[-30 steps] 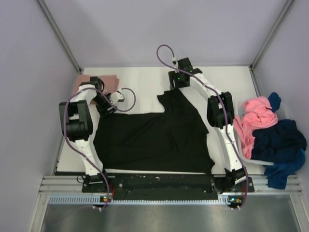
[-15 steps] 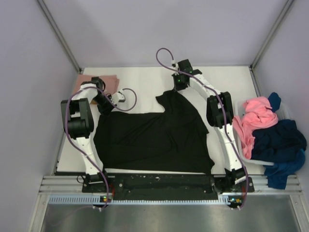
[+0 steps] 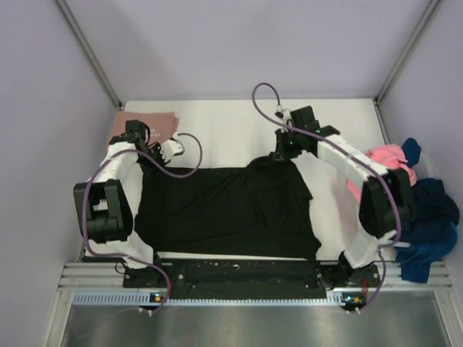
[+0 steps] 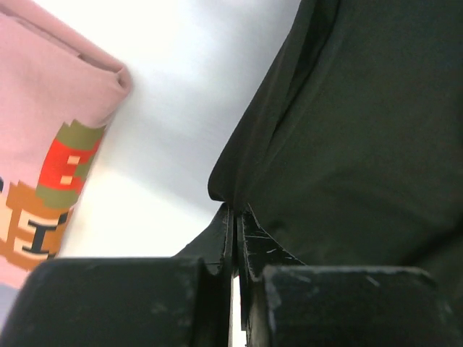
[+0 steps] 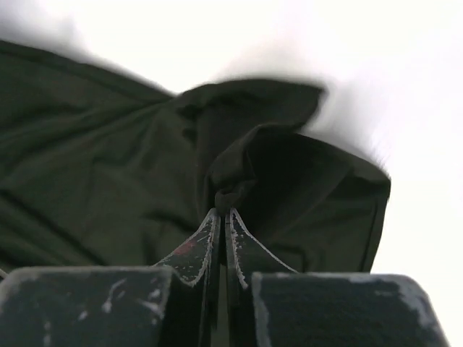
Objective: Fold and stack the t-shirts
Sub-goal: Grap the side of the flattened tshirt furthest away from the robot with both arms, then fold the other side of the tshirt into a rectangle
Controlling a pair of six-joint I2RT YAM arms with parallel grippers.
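White counter (image 3: 217,119) carries a black cloth t-shirt (image 3: 224,210), spread near the arm bases. The left hand (image 4: 235,212) is clamped on its far left edge, and the right hand (image 5: 221,211) on its bunched far right corner. A folded pink cartoon-print t-shirt (image 3: 150,121) lies far left.

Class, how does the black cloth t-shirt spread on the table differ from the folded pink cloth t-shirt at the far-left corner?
The black t-shirt lies spread open; the pink t-shirt is folded small. The left gripper and right gripper pinch the black one; the pink one lies free. Black looks plain, pink bears a print. Both are cloth.
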